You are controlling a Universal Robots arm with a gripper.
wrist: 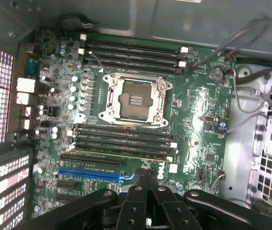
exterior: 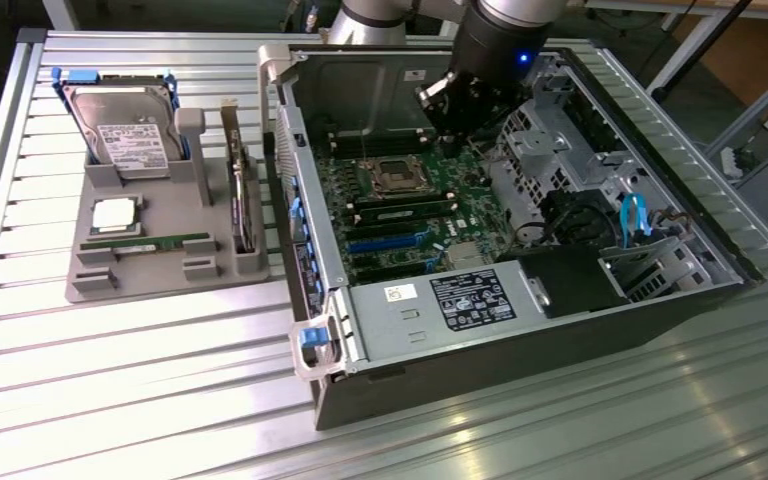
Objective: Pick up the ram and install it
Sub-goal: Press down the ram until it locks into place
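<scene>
The gripper (exterior: 454, 135) hangs inside the open computer case (exterior: 651, 300), low over the motherboard (exterior: 418, 215) near the case's back wall. In the wrist view its 2 black fingers (wrist: 147, 181) are pressed together with nothing between them, so the gripper (wrist: 147, 178) is closed and empty, poised over the board beside the blue expansion slot (wrist: 90, 173).

A ram (exterior: 157, 246) lies outside the case, well apart from the gripper and toward the exterior view's left. It rests flat in a slot of the grey holder tray (exterior: 91, 285) on the slatted metal table (exterior: 131, 400), just in front of the square silver processor chip (exterior: 115, 213) and further forward of the upright hard drive (exterior: 128, 135) with its white label. Another board (exterior: 241, 195) stands on edge in the tray's side nearest the case.

On the motherboard, the empty processor socket (wrist: 133, 99) sits just beyond the fingertips, with 1 bank of 4 long memory slots (wrist: 124, 141) between socket and fingertips and a 2nd bank (wrist: 133, 56) on the socket's far side. The slot of the nearer bank that lies closest to the fingers shows a light strip (wrist: 121, 154) along its length, which could be a stick already seated there, though I cannot tell for sure.
</scene>
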